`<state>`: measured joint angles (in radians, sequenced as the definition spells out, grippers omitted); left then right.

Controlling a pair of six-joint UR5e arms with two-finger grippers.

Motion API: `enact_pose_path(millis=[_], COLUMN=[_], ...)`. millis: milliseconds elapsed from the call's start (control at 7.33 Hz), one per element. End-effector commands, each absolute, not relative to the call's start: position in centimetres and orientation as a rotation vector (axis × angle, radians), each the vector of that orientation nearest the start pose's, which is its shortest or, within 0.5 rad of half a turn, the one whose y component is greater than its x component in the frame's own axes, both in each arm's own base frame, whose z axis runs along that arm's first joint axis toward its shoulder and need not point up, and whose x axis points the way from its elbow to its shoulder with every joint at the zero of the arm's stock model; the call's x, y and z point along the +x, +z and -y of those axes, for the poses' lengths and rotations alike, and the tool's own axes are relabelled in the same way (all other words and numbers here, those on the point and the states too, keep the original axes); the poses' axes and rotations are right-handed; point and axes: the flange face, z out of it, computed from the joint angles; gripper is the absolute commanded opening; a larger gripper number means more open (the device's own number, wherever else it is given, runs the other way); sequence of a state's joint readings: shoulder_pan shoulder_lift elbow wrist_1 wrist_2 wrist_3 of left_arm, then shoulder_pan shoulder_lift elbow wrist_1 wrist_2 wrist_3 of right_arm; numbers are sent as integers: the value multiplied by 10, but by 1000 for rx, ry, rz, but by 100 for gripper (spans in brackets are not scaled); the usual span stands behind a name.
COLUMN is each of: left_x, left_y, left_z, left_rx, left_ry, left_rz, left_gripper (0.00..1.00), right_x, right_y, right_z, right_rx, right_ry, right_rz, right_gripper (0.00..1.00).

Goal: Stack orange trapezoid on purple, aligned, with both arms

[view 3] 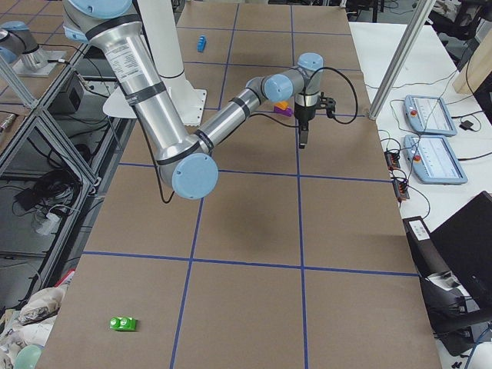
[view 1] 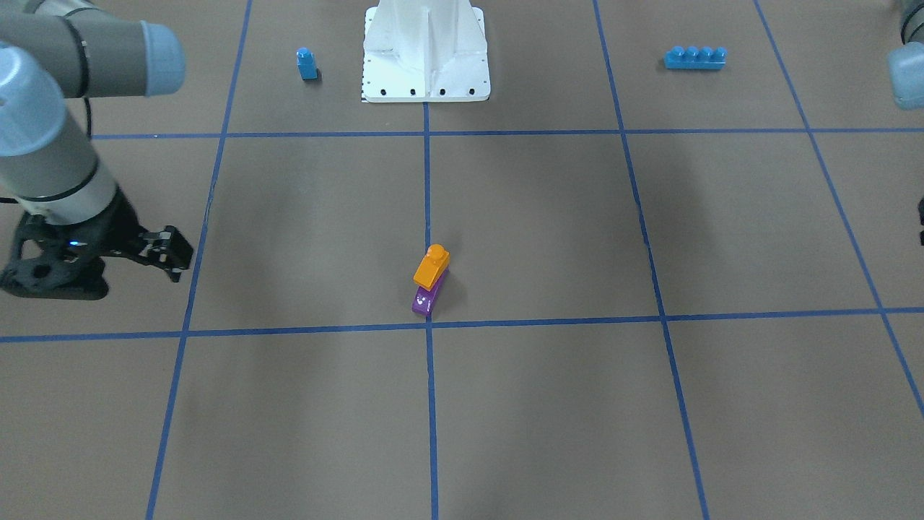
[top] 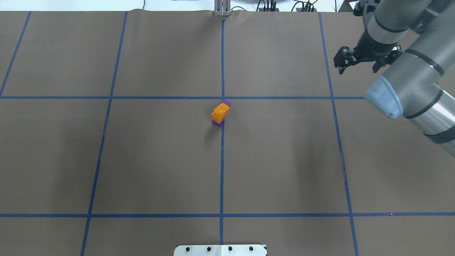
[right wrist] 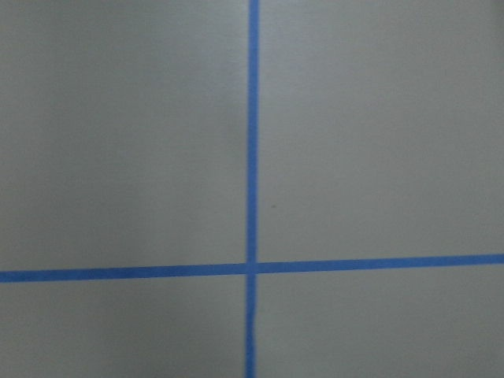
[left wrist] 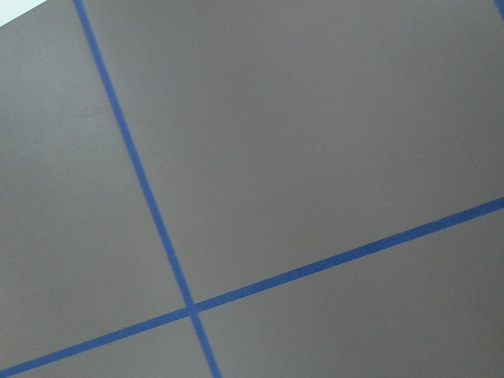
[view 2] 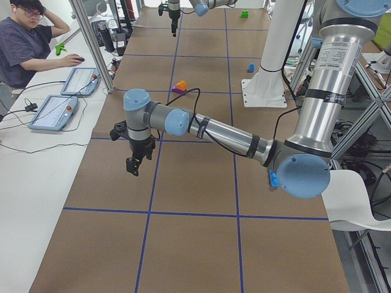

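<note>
The orange trapezoid [view 1: 432, 266] sits on top of the purple block [view 1: 426, 299] near the table's middle, where two blue tape lines cross. From above, the orange trapezoid [top: 220, 112] covers most of the purple block [top: 226, 104], whose ends stick out at both sides. My right gripper [top: 341, 63] hovers far off to the side, free of the blocks; its fingers [view 1: 175, 260] are wide open and hold nothing. My left gripper [view 2: 132, 165] hangs over bare table, far from the stack; it is open.
A small blue one-stud block [view 1: 307, 63] and a long blue four-stud brick [view 1: 694, 57] lie near the white robot base [view 1: 426, 50]. A green brick [view 3: 121, 324] lies at the table's end on my right side. An operator [view 2: 27, 43] sits beside the table.
</note>
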<state>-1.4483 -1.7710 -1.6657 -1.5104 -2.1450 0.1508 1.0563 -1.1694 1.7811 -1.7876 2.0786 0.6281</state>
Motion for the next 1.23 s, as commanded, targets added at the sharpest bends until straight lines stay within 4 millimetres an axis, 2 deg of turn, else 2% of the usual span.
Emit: enact_pose_path(millis=[0, 136, 273, 409, 545, 682, 818, 955, 1091], left_x=[-49, -46, -47, -48, -60, -68, -70, -78, -80], left_y=[557, 557, 575, 610, 632, 643, 651, 653, 653], left_z=[559, 561, 563, 537, 532, 531, 527, 525, 525], left_rx=[227, 267, 288, 256, 234, 218, 198, 196, 196], left_ry=[316, 331, 338, 324, 289, 265, 255, 238, 233], left_rz=[-633, -655, -653, -655, -656, -658, -661, -665, -665], left_gripper=[100, 100, 100, 100, 100, 100, 100, 100, 100], right_x=[-112, -99, -96, -80, -47, -26, 8, 41, 59], right_y=[509, 527, 538, 589, 597, 601, 607, 601, 601], right_z=[538, 531, 524, 490, 493, 490, 489, 486, 481], right_rx=[70, 113, 137, 67, 89, 63, 45, 36, 15], right_ry=[-99, -97, -111, -74, -13, 32, 104, 159, 152], right_rz=[632, 656, 665, 635, 656, 724, 783, 820, 819], right_gripper=[100, 100, 100, 100, 100, 100, 100, 100, 100])
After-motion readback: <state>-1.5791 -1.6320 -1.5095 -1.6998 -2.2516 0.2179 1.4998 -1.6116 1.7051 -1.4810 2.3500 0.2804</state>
